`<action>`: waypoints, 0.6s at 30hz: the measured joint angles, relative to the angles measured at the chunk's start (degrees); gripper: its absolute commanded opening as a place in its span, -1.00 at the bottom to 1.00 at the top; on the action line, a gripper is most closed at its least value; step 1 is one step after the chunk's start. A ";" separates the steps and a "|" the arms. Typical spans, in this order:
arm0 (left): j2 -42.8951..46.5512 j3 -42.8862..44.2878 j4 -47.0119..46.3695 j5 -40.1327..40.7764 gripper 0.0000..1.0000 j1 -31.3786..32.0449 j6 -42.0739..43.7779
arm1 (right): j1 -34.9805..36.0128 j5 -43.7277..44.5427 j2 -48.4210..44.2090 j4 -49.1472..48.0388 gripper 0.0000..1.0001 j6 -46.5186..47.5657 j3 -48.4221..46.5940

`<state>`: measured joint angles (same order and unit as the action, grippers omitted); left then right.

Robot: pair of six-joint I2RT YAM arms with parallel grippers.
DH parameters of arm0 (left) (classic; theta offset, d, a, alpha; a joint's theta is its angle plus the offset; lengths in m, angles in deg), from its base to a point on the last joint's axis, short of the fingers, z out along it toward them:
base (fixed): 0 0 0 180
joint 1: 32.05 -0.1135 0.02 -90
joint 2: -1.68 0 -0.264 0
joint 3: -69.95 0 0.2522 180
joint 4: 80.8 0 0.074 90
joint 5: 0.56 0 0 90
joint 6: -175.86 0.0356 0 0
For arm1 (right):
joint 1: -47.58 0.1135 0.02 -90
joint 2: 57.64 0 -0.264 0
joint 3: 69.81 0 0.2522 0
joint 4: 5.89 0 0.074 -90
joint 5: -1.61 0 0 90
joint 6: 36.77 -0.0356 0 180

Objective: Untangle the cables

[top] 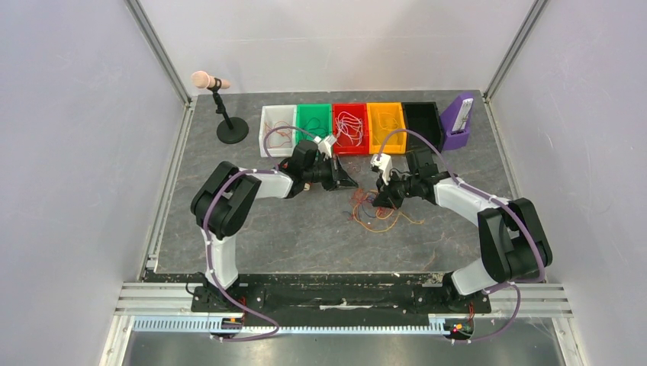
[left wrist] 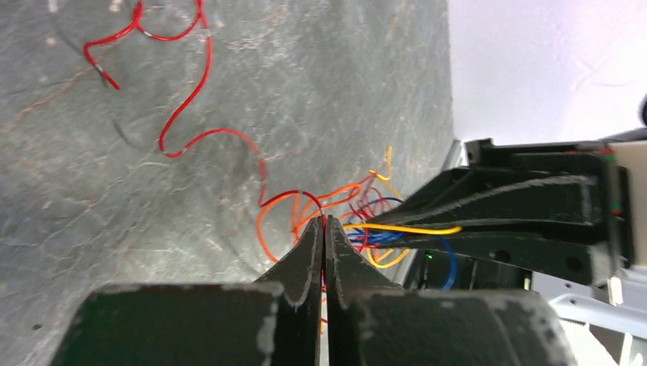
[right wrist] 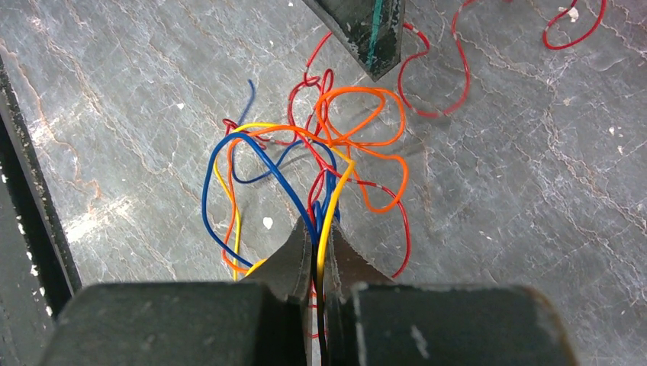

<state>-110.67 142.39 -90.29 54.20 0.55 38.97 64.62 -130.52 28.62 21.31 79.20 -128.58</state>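
Observation:
The cables [top: 374, 213] are a loose tangle of orange, red, blue and yellow wires on the grey table between my two grippers. My left gripper [top: 352, 183] is just left of the tangle. In the left wrist view it [left wrist: 324, 221] is shut on a red wire [left wrist: 187, 103] that trails away across the table. My right gripper [top: 379, 200] sits over the tangle. In the right wrist view it [right wrist: 320, 229] is shut on a bundle of yellow, blue and red wires [right wrist: 305, 168], whose loops lie spread in front of it. The left finger's tip [right wrist: 366, 38] shows beyond the tangle.
A row of bins stands at the back: white [top: 265, 133], green [top: 313, 110], red [top: 349, 107] with white wires in it, orange [top: 385, 107] and black [top: 422, 107]. A purple holder [top: 459, 122] is at the back right, a microphone stand [top: 229, 126] at the back left.

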 measured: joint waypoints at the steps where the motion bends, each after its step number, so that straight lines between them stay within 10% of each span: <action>1: 0.00 -0.04 -1.03 -0.87 -0.95 0.00 -0.57 | 0.00 0.20 0.00 0.00 -1.00 -0.04 0.00; 18: 28.44 11.65 29.97 -4.20 -0.95 -5.99 20.46 | -2.10 1.60 6.71 -0.61 -0.74 -2.89 -3.58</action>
<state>-82.24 154.04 -60.32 50.00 -5.44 59.42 62.52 -128.92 35.33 20.69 76.32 -132.17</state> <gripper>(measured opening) 0.029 0.095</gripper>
